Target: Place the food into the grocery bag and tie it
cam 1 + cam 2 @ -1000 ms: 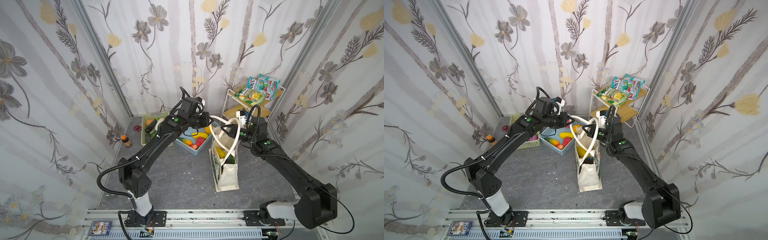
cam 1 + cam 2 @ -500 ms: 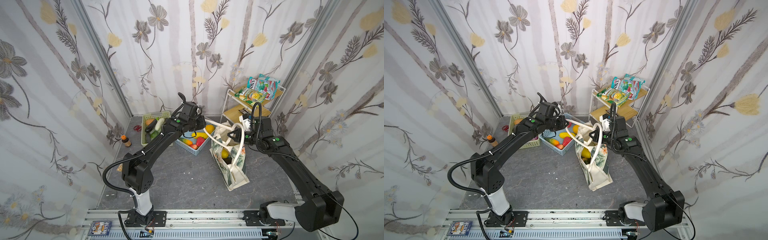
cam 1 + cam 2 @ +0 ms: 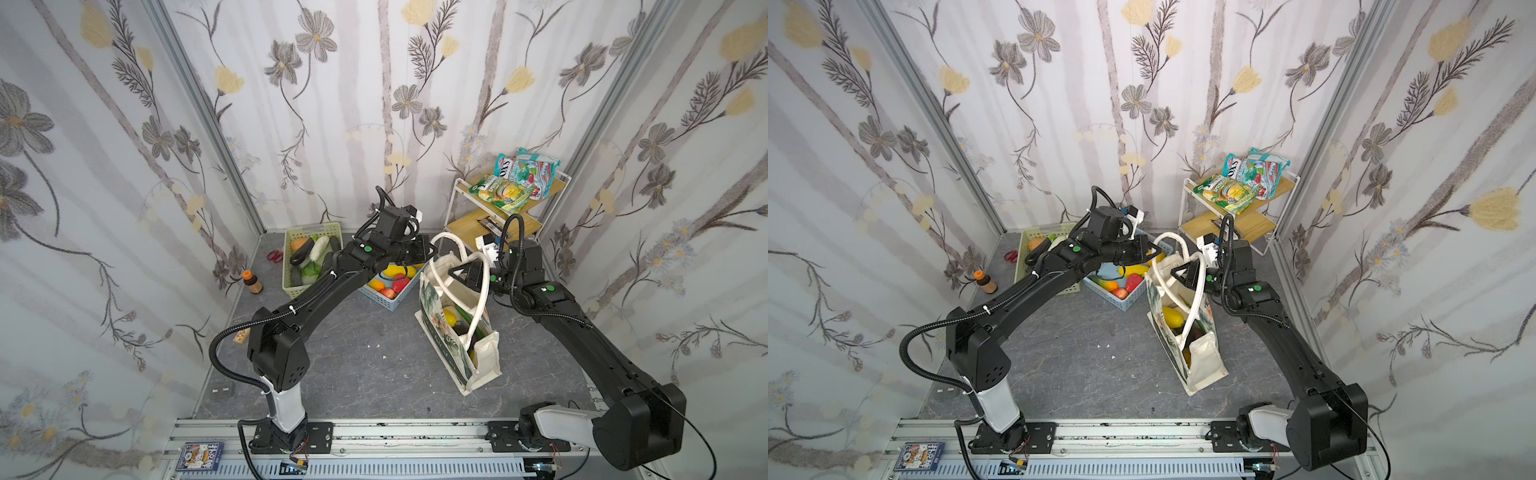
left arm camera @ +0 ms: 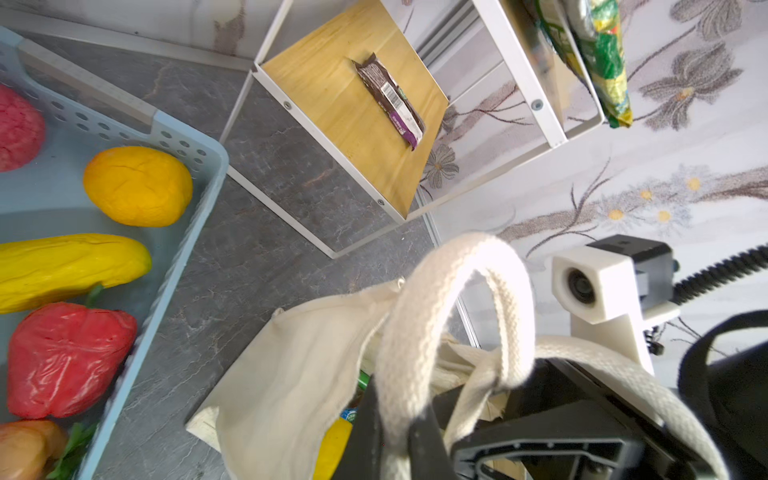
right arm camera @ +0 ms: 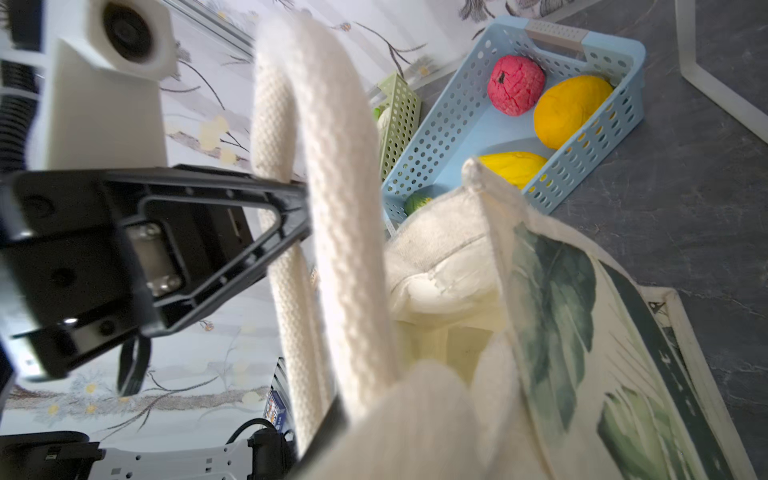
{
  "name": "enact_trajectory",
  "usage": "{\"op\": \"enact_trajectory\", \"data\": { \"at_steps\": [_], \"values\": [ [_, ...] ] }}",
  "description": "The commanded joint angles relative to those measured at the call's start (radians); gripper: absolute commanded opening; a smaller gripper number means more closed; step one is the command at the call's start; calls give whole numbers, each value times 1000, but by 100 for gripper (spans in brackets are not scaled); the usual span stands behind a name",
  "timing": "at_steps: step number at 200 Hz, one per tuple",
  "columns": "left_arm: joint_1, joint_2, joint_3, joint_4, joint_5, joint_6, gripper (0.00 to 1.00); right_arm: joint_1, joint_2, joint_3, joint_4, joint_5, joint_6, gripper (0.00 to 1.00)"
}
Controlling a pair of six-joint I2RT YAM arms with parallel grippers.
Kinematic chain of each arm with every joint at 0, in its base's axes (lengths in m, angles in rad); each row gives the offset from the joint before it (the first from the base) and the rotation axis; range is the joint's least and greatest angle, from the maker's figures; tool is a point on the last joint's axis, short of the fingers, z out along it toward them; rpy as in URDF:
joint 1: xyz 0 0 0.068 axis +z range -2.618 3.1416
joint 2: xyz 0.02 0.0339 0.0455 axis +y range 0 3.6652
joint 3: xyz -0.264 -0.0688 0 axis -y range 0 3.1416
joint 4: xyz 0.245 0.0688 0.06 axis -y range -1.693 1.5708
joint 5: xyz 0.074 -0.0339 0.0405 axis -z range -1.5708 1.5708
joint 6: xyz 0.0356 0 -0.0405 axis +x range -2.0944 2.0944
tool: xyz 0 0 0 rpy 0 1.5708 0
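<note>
The cream canvas grocery bag with a dark green leaf-printed side stands right of centre on the grey stone-patterned worktop. It leans with its mouth open, and yellow and green toy food lies inside. The left tool is pressed together on one cream woven handle, holding its loop up over the bag's far end. The right tool sits at that same end with the other handle draped across it; I cannot tell whether it is spread or pinching. Just left of the bag, the pale blue slotted plastic basket holds yellow, orange and red toy fruit.
</note>
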Motion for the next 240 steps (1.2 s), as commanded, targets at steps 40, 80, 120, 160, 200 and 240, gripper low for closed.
{"op": "enact_trajectory", "data": {
  "at_steps": [40,80,120,160,200,240],
  "values": [
    [14,-8,-20,71,-3,-51,0,4,-80,-153,266,87,192,50],
    [-16,-11,10,78,51,-17,0,14,-122,-262,439,134,383,23],
    [-37,15,25,51,4,-7,0,23,-107,-225,414,122,373,7],
    [-35,14,36,12,-82,27,0,38,-64,-165,359,96,317,0],
    [24,32,88,-56,-161,30,0,35,-28,-3,53,44,100,0],
    [1,8,51,37,137,37,0,24,-32,-91,296,56,226,24]
  ]
}}
